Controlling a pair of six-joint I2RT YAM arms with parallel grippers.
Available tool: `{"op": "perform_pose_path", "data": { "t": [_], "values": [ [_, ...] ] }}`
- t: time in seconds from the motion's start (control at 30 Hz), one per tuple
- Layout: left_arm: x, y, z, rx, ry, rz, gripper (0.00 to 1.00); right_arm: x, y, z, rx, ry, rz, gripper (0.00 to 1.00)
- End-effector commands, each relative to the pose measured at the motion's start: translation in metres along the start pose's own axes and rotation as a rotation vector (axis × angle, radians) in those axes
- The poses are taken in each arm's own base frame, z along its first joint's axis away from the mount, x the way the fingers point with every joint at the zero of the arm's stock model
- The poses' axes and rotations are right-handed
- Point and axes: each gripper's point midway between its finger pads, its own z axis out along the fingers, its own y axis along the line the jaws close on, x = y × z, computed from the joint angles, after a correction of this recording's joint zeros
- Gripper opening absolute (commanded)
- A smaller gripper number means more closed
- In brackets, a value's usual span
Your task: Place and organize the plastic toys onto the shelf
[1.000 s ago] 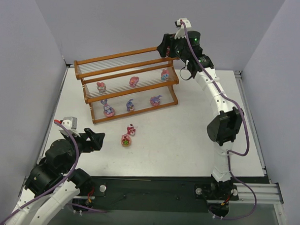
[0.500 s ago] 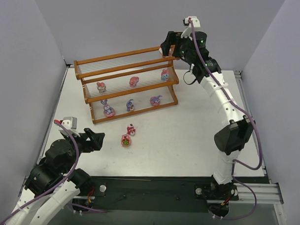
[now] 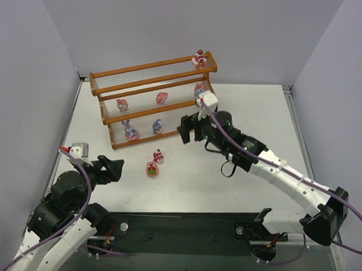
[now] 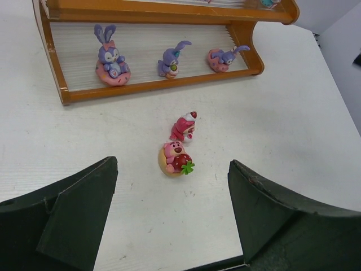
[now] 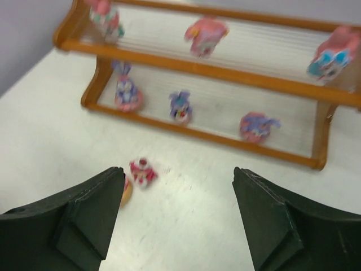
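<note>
Holding the right gripper (image 3: 185, 130) wide open and empty, stretching that arm high over the table (image 3: 247, 108), fingers pointing toward the shelf (image 4: 158, 86). Holding the left gripper (image 3: 119, 167) near the table's left front, also spread wide, gripping nothing. Showing seven plastic toys (image 4: 110, 56) on the orange-brown stepped shelf: one on top, three in the middle, three purple long-eared ones below. Showing a red-capped figure (image 3: 159, 154) and a pink bear (image 3: 152, 168) close together on the table, between the two grippers, just ahead of the left one.

shelf (image 3: 142, 67) top tier: 1 toy (image 3: 199, 59), right end | table (image 3: 247, 108): 2 toys (image 3: 152, 168) before shelf
</note>
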Motion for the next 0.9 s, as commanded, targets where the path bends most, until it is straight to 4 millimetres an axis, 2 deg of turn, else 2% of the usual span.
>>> {"op": "perform_pose_path", "data": {
  "t": [0.0, 0.03, 0.07, 0.1, 0.17, 0.2, 0.37, 0.43, 0.47, 0.53, 0.57, 0.63, 0.67, 0.87],
  "values": [
    [-0.009, -0.001, -0.001, 0.001, -0.04, -0.011, 0.89, 0.033, 0.038, -0.014, -0.113, -0.031, -0.065, 0.8],
    [-0.009, -0.001, -0.001, 0.0, -0.039, -0.011, 0.89, 0.041, 0.055, -0.016, -0.167, -0.031, -0.09, 0.8],
    [-0.008, 0.0, -0.001, -0.001, -0.039, -0.011, 0.89, 0.051, 0.062, -0.015, -0.197, -0.017, -0.105, 0.79],
    [-0.009, 0.0, -0.002, 0.001, -0.042, -0.013, 0.89, 0.076, 0.07, -0.011, -0.232, 0.031, -0.128, 0.79],
    [-0.009, 0.0, -0.002, 0.0, -0.041, -0.013, 0.89, 0.094, 0.093, -0.008, -0.316, 0.053, -0.159, 0.79],
    [-0.009, 0.0, -0.002, -0.001, -0.041, -0.013, 0.89, 0.112, 0.101, -0.001, -0.334, 0.096, -0.178, 0.78],
    [-0.009, 0.001, -0.002, -0.004, -0.046, -0.015, 0.89, 0.151, 0.13, 0.026, -0.386, 0.161, -0.174, 0.76],
    [-0.011, 0.001, -0.003, -0.001, -0.051, -0.018, 0.89, 0.172, 0.138, 0.039, -0.398, 0.193, -0.148, 0.76],
    [-0.011, 0.001, -0.003, -0.001, -0.051, -0.018, 0.89, 0.189, 0.139, 0.046, -0.394, 0.222, -0.142, 0.76],
    [-0.01, 0.0, -0.003, 0.001, -0.048, -0.017, 0.89, 0.196, 0.147, 0.054, -0.413, 0.222, -0.11, 0.76],
    [-0.01, 0.0, -0.002, 0.002, -0.048, -0.015, 0.89, 0.211, 0.147, 0.06, -0.41, 0.25, -0.109, 0.76],
    [-0.009, -0.001, -0.002, 0.004, -0.045, -0.013, 0.89, 0.215, 0.152, 0.066, -0.421, 0.245, -0.088, 0.76],
    [-0.01, -0.001, -0.001, 0.005, -0.044, -0.013, 0.89, 0.223, 0.153, 0.069, -0.42, 0.258, -0.086, 0.76],
    [-0.009, -0.002, -0.002, 0.011, -0.041, -0.01, 0.89, 0.231, 0.154, 0.083, -0.376, 0.245, -0.059, 0.75]
  ]
}}
